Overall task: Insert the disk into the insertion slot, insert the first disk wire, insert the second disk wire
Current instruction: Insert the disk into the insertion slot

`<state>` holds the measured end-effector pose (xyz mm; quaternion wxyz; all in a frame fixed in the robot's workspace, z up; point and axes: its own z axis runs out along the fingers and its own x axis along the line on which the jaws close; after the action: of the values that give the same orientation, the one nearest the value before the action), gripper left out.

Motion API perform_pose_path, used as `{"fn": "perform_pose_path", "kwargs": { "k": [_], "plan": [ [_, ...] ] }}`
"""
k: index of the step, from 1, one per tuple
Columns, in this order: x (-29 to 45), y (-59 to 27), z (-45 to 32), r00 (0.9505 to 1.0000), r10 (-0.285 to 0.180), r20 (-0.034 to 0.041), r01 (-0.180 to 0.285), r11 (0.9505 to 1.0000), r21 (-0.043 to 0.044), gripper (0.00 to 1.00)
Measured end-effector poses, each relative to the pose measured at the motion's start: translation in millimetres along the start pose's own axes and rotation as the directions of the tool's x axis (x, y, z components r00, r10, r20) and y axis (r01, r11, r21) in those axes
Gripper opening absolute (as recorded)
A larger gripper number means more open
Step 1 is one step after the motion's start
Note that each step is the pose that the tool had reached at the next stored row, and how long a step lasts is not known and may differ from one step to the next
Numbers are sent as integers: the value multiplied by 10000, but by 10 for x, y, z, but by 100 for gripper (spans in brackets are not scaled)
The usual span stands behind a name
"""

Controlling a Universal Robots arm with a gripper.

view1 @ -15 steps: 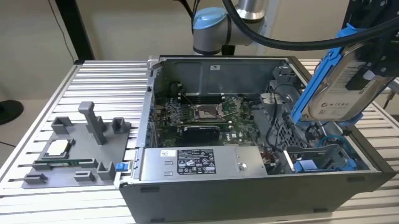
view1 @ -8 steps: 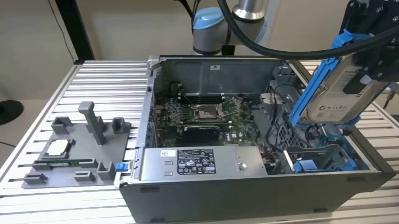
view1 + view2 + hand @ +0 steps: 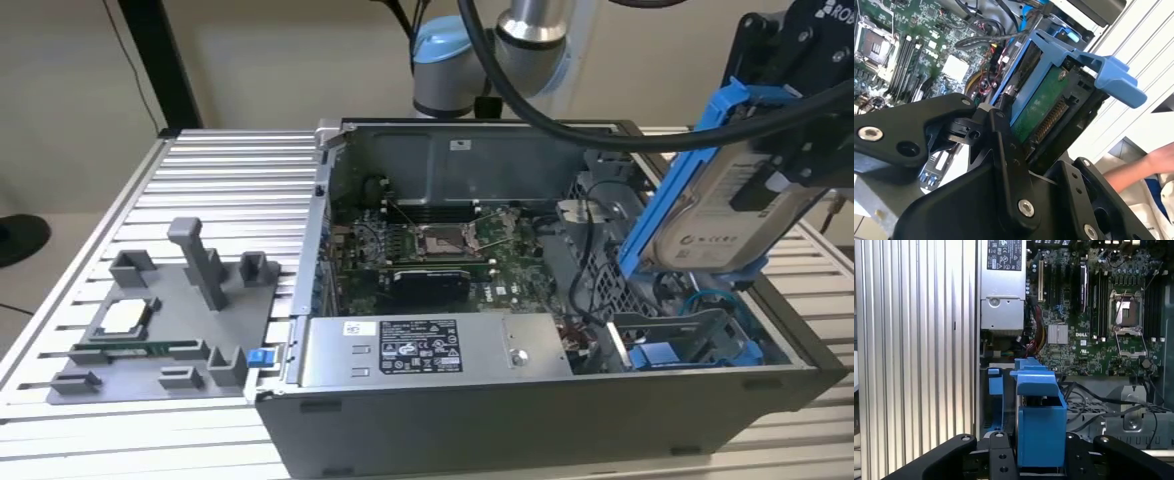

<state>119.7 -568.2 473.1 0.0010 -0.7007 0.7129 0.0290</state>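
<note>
My gripper [image 3: 778, 165] is shut on the disk [image 3: 707, 215], a silver-grey drive with a white label in a bright blue carrier. I hold it tilted in the air over the open computer case, at the exterior view's right. The insertion slot [image 3: 674, 345], a grey metal bay with blue rails, lies below the disk in the case's near right corner. In the second wrist view the black fingers [image 3: 1001, 140] clamp the disk [image 3: 1040, 112], whose green circuit side and blue handle show. In the first wrist view the disk [image 3: 1039, 427] hangs beside the slot's blue rail [image 3: 995, 387].
The green motherboard [image 3: 427, 250] fills the case's middle, with the grey labelled power-supply box [image 3: 414, 350] along its near wall. A grey fixture [image 3: 160, 320] with small parts sits on the ribbed metal table [image 3: 227, 170]. A person's arm [image 3: 1139, 165] is beyond the case.
</note>
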Motion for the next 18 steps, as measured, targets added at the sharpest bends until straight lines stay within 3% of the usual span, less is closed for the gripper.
{"fn": "perform_pose_path", "kwargs": {
  "k": [8,18],
  "plan": [
    [19,-8,65,10000,0,0,0,10000,0,0],
    [21,-9,84,10000,-1,2,1,10000,1,0]
  ]
}}
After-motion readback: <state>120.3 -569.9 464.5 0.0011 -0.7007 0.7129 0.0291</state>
